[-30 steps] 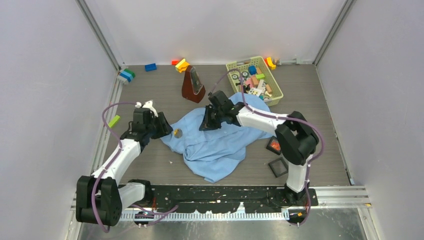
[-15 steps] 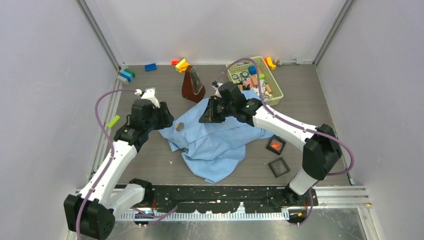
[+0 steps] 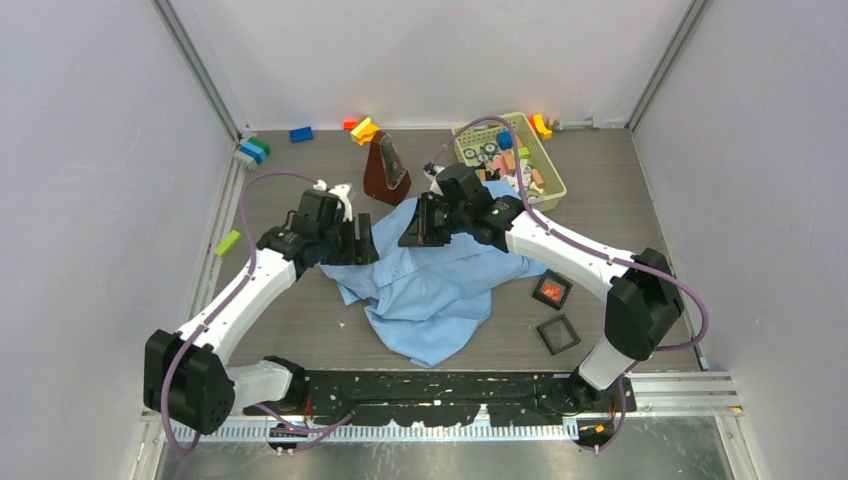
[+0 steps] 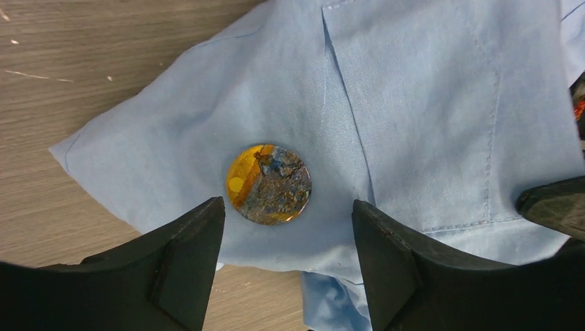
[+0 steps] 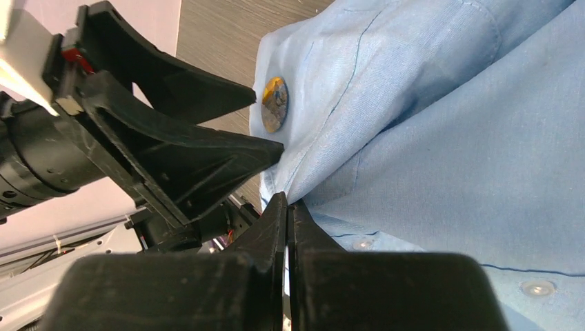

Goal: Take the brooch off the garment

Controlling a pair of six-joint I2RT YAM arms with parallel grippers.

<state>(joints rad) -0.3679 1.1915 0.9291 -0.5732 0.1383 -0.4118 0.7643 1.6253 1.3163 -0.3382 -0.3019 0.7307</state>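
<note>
The garment (image 3: 440,285), a crumpled light-blue shirt, lies mid-table. The brooch (image 4: 269,184), a round gold-and-blue disc, is pinned near the shirt's left corner and also shows edge-on in the right wrist view (image 5: 274,105). My left gripper (image 4: 288,207) is open, with one black finger on each side just short of the brooch and not touching it. In the top view the left gripper (image 3: 360,245) covers the brooch. My right gripper (image 5: 286,201) is shut on a fold of the garment (image 5: 441,138) to the right of the brooch, holding it raised (image 3: 418,230).
A brown metronome (image 3: 385,170) stands just behind the shirt. At the back right is a yellow-green basket (image 3: 556,190) of blocks. Two black square tiles (image 3: 551,291) (image 3: 558,334) lie right of the shirt. Loose bricks (image 3: 364,130) (image 3: 252,151) line the back, and a green piece (image 3: 229,242) lies at the left edge.
My left gripper moved right, from beside the shirt's left edge to over the brooch, and its jaws opened wider. The right arm rose, then held the fold still.
</note>
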